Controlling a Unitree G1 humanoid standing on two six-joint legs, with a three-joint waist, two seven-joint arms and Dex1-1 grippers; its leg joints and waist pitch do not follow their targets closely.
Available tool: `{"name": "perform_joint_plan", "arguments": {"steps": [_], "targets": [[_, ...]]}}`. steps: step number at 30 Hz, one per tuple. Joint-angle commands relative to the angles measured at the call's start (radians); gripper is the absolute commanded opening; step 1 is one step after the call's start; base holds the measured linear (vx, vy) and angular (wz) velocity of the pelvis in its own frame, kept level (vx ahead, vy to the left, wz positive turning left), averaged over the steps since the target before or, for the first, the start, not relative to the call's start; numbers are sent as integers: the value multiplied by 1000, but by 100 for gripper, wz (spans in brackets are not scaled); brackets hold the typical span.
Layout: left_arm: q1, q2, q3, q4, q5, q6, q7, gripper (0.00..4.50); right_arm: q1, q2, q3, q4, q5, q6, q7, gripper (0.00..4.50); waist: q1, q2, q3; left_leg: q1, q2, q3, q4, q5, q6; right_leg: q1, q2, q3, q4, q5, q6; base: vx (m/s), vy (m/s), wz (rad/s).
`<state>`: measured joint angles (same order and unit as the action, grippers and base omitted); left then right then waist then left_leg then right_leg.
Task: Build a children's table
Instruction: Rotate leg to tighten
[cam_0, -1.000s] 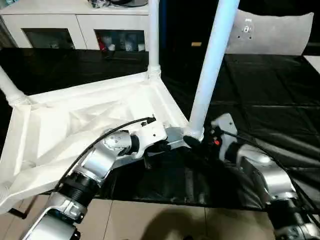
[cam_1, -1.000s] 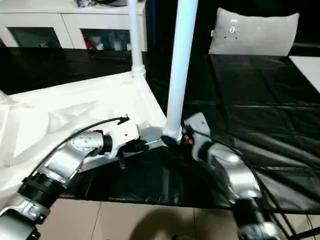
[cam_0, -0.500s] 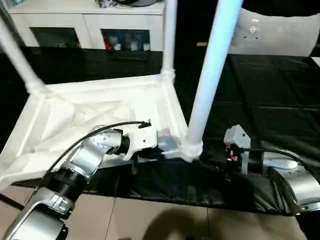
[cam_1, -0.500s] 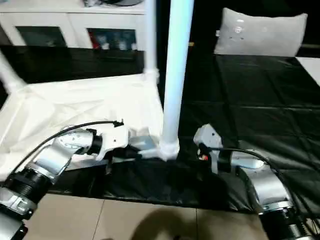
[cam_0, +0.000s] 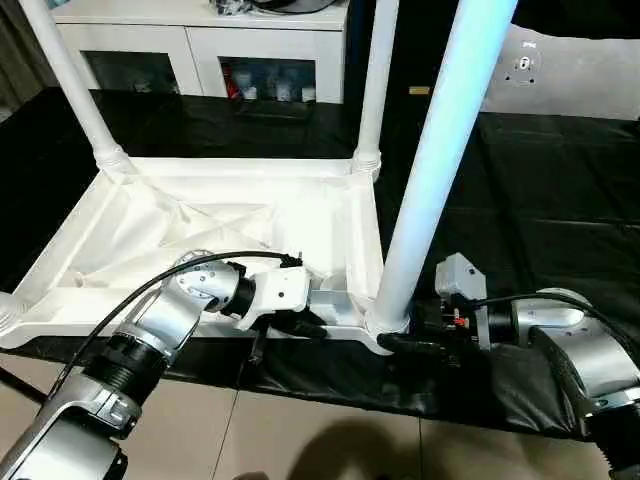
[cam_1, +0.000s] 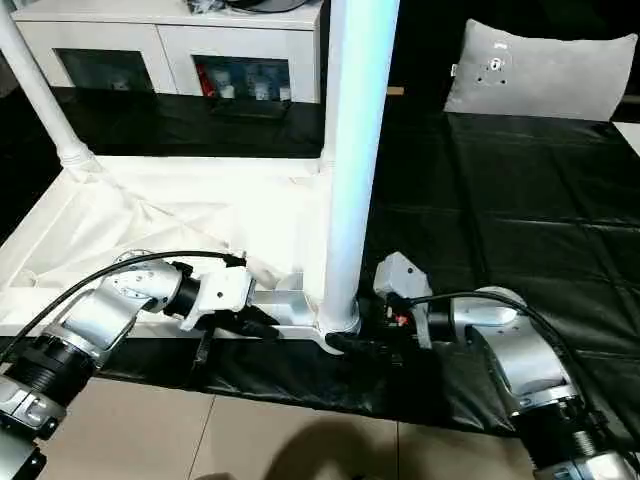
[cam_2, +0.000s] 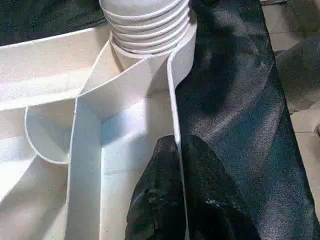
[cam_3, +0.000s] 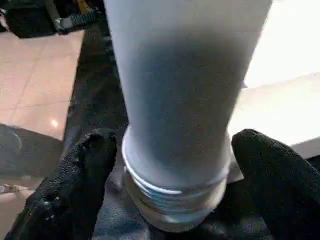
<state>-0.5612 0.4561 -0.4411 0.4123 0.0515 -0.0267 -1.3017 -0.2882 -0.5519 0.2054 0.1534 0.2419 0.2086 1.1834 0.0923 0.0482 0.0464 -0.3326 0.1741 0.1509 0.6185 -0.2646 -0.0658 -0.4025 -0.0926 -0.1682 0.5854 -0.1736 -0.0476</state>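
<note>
The children's table lies upside down on a black sheet, its white ribbed top (cam_0: 200, 225) facing up. Three legs stand in corner sockets: far left (cam_0: 75, 90), far right (cam_0: 375, 80) and near right (cam_0: 430, 180). My left gripper (cam_0: 300, 325) is shut on the top's near rim; in the left wrist view its fingers (cam_2: 200, 210) pinch that thin wall just short of the near-right socket (cam_2: 147, 30). My right gripper (cam_0: 400, 343) stands open around the foot of the near-right leg (cam_3: 175, 100), one finger (cam_3: 85, 170) on each side of it.
A white cabinet (cam_0: 200, 45) with glass doors stands at the back. A grey cushion (cam_0: 560, 70) rests at the back right. The black sheet (cam_0: 540, 200) runs off to the right. The table top's near rim sits close to the sheet's front edge, with tiled floor (cam_0: 300, 440) below.
The view has shifted. The table top has turned and now lies flatter, my left gripper still on its rim. My right gripper has closed in on the near leg's foot.
</note>
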Motion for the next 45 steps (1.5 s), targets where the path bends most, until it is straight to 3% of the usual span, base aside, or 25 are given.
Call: {"name": "perform_joint_plan", "arguments": {"steps": [1,11,18,21,23,26,27,28,30,31,33,34,38,39,42,45], "targets": [[13,6,-46,-12,17,-11,-44,0,-15,4,4,-2,21,17,13,378,0,-17,-71,-19,67,-15,-65,96,147,72,-87,84,-45,-140,-158,0,0,0],[26,0,-40,-18,9,5,-40,0,-3,12,3,-9,42,62,28,291,1,-18,-69,-19,66,-14,-64,79,134,71,-86,84,-50,-183,-144,0,0,0],[42,-13,-28,-30,-12,35,-25,0,27,34,9,-33,53,109,-15,274,1,-17,-70,-20,64,-14,-65,66,116,72,-86,84,-52,-204,-129,0,0,0],[58,-60,27,-72,-84,122,16,0,40,120,-17,-46,51,202,-178,273,-4,-13,-67,-20,64,-14,-66,67,106,72,-85,84,-53,-204,-131,0,0,0],[62,-81,49,-88,-106,155,45,0,37,178,-37,-34,34,213,-281,273,-9,-11,-66,-22,60,-14,-70,41,81,72,-85,80,-63,-256,-114,0,0,0],[68,-141,76,-109,-97,224,160,0,20,312,-73,8,-10,228,-507,272,-38,-12,-60,-22,47,-13,-76,-44,30,75,-79,71,-85,-379,-66,0,0,0],[68,-146,78,-110,-95,232,171,0,18,322,-77,11,-12,231,-524,272,-38,-12,-60,-22,47,-13,-76,-44,30,75,-79,71,-85,-379,-66,0,0,0],[63,-172,84,-109,-80,256,219,0,7,369,-100,26,-13,240,-595,272,-51,-15,-57,-20,43,-14,-76,-69,26,72,-77,69,-95,-421,-45,0,0,0],[63,-172,84,-109,-80,256,219,0,7,369,-100,26,-13,240,-595,272,-57,-13,-57,-23,42,-14,-75,-72,31,73,-76,67,-98,-432,-37,0,0,0],[49,-237,102,-104,-55,301,327,0,-24,449,-153,69,-24,246,-743,272,-64,-10,-58,-21,45,-14,-76,-69,33,68,-77,69,-98,-424,-38,0,0,0],[43,-267,111,-101,-46,323,375,0,-38,479,-176,87,-32,251,-806,272,-66,-13,-61,-19,44,-15,-75,-59,27,68,-75,66,-99,-409,-41,0,0,0],[27,-334,129,-94,-35,355,473,0,-67,528,-209,125,-54,243,-920,272,-66,-14,-60,-21,44,-15,-75,-50,36,69,-75,69,-96,-388,-47,0,0,0],[8,-392,132,-68,-16,353,561,0,-91,551,-209,164,-95,195,-986,272,-64,-14,-62,-20,46,-14,-75,-23,45,66,-75,72,-92,-346,-61,0,0,0],[1,-404,116,-57,8,341,584,0,-95,559,-209,172,-91,164,-977,328,-58,-16,-66,-22,46,-15,-73,-6,57,70,-77,75,-85,-312,-68,0,0,0],[3,-386,100,-60,32,335,576,0,-83,537,-187,161,-114,126,-940,348,-50,-13,-73,-25,52,-19,-68,70,97,73,-78,80,-60,-155,-114,0,0,0],[4,-367,101,-61,42,334,567,0,-70,515,-178,150,-130,109,-916,379,-47,-13,-71,-26,52,-16,-67,75,121,75,-81,80,-58,-132,-136,0,0,0]]}}
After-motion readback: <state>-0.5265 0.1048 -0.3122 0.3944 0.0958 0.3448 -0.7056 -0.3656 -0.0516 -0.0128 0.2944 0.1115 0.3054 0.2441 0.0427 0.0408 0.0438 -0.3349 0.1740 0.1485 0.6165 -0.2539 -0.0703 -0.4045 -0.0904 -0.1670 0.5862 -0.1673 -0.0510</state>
